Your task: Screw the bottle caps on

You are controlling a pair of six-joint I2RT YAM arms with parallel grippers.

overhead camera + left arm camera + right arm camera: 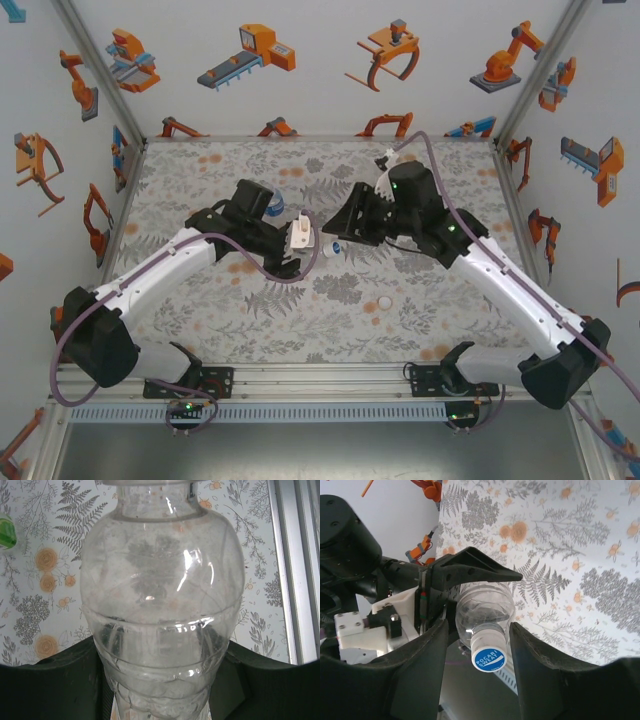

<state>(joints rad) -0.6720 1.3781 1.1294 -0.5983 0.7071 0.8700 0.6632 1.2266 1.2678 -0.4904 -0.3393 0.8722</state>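
From the top, the two arms meet over the middle of the floral tabletop (200, 170): the left gripper (298, 245) holds a clear bottle (315, 243) lying roughly level, its neck towards the right gripper (337, 240), which sits near the capped end. A blue-labelled bottle (275, 207) stands just behind the left gripper, and a loose white cap (385, 302) lies on the table nearer the bases. At the left wrist, the left gripper (160, 647) is closed on the lower body of the clear bottle (162, 595), dark fingers (55, 680) pressed to either side; a green object (5, 530) sits at the frame's edge, too cropped to name. At the right wrist, the bottle (485, 605) carries a cap (489, 658) printed POCARI SWEAT, and the right gripper (479, 627) is still short of it, jaws apart, gripping nothing. The cap looks seated but not yet tightened. The next move likely calls for closing squarely on the cap, then turning the wrist while the left holds firm.
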